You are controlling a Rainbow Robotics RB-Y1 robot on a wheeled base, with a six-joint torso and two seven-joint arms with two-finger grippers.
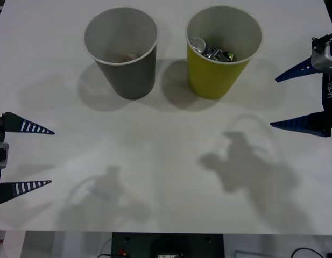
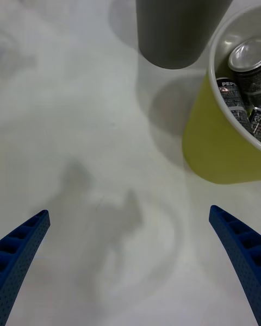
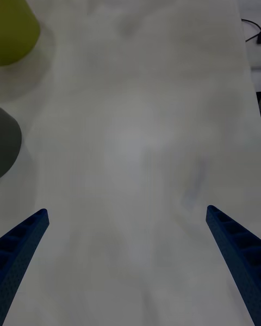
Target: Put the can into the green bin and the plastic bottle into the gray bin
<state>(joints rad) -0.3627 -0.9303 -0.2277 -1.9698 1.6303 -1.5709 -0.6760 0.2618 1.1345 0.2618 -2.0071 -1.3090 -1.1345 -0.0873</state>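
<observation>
The green bin (image 1: pixel 211 80) stands at the back right of the white table, and the gray bin (image 1: pixel 131 75) stands to its left. Inside the green bin lies the can (image 1: pixel 198 44), silver top up, among other dark cans. In the right wrist view, the can (image 2: pixel 246 58) leans inside the green bin (image 2: pixel 217 146), beside the gray bin (image 2: pixel 179 22). A dim brownish shape (image 1: pixel 125 55) lies at the gray bin's bottom; the plastic bottle is hidden. My right gripper (image 1: pixel 274 102) (image 2: pixel 129 212) hangs open to the right of the green bin. My left gripper (image 1: pixel 51 157) (image 3: pixel 127 211) is open at the left edge.
The white table (image 1: pixel 166 161) stretches bare in front of both bins, with arm shadows on it. The left wrist view catches the green bin (image 3: pixel 13 27) and gray bin (image 3: pixel 8 141) at its edge. Cables and a dark base sit below the table's front edge (image 1: pixel 166 234).
</observation>
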